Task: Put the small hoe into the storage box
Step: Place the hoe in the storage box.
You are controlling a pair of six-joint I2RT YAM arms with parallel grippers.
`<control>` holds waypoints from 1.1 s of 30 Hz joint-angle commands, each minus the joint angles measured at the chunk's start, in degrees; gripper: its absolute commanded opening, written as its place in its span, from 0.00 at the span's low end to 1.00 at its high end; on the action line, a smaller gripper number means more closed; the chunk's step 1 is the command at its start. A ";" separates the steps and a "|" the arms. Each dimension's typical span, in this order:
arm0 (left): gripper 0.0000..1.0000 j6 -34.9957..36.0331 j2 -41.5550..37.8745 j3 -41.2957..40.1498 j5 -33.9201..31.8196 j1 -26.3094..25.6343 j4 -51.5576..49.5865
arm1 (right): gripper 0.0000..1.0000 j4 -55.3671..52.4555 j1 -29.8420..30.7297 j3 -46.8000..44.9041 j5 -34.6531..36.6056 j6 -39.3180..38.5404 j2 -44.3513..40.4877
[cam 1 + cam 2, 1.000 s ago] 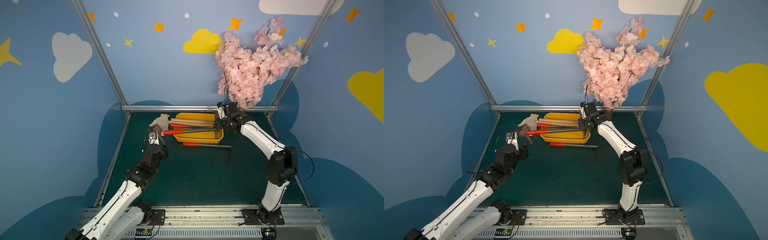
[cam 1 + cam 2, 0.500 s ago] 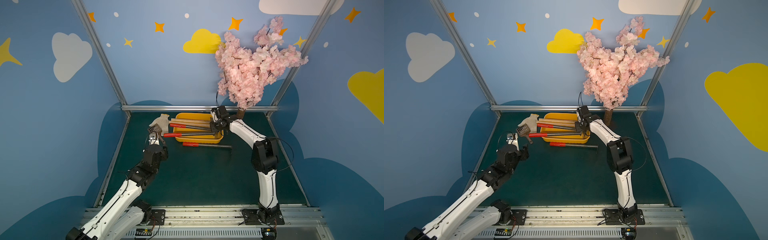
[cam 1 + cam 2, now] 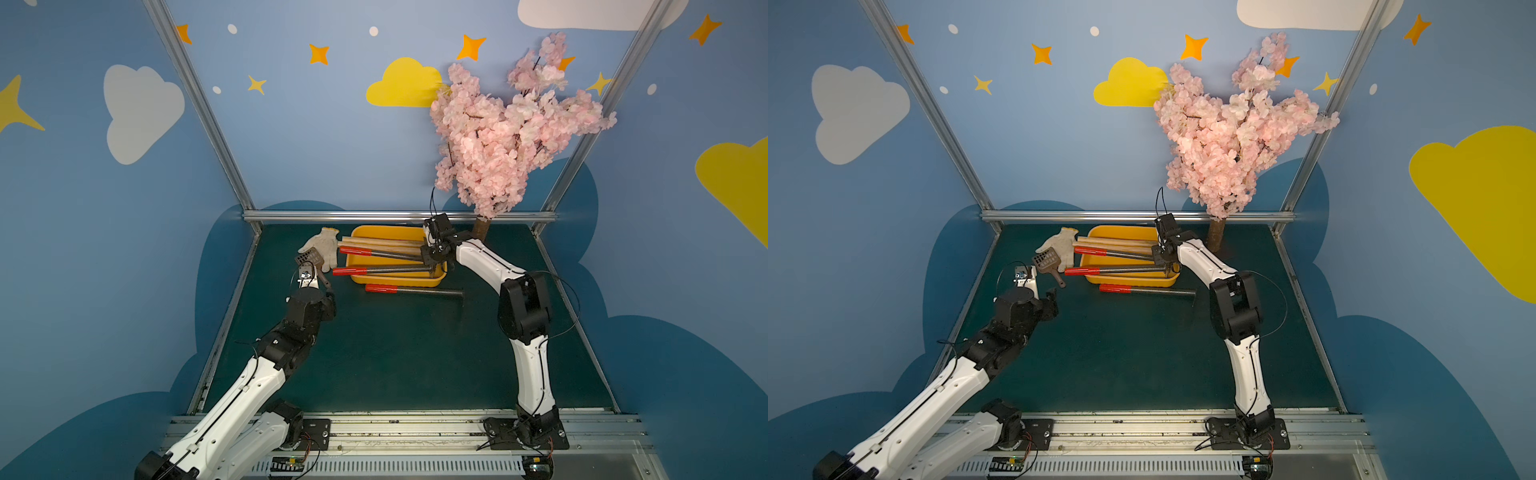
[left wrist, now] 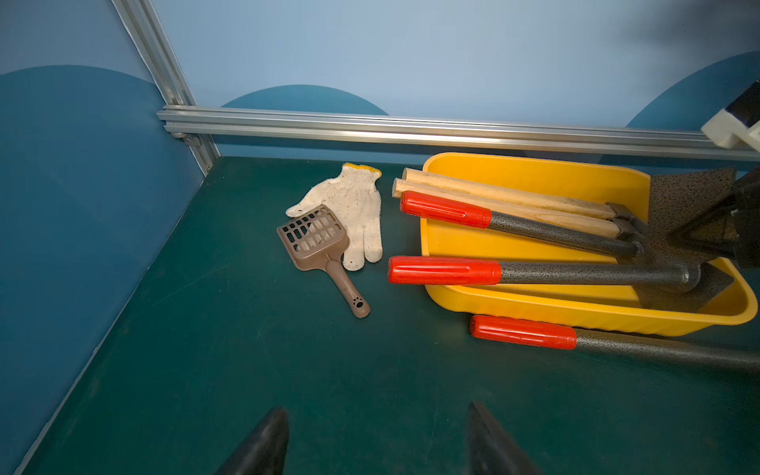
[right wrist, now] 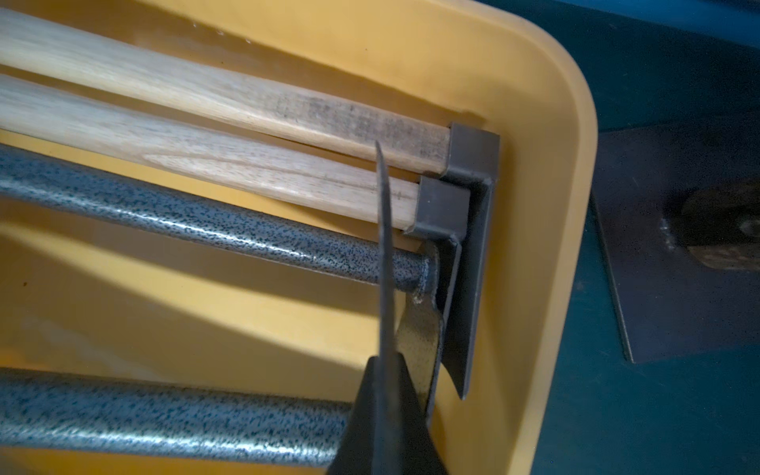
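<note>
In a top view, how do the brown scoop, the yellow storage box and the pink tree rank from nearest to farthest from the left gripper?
1. The brown scoop, just ahead of the left gripper.
2. The storage box, farther on, toward the right arm's side.
3. The pink tree, in the far corner on the right arm's side.

The yellow storage box (image 4: pixel 534 168) holds two wooden-handled tools (image 4: pixel 506 192) and two red-gripped tools (image 4: pixel 444 270); a third red-gripped tool (image 4: pixel 522 331) lies just beside it. Nearby, a brown slotted scoop (image 4: pixel 316 242) overlaps a white glove (image 4: pixel 353 201).
</note>
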 commanded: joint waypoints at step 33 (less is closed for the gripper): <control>0.69 -1.68 0.46 -0.16 1.80 1.45 -0.14 | 0.21 0.11 -0.67 1.67 2.92 -2.03 4.02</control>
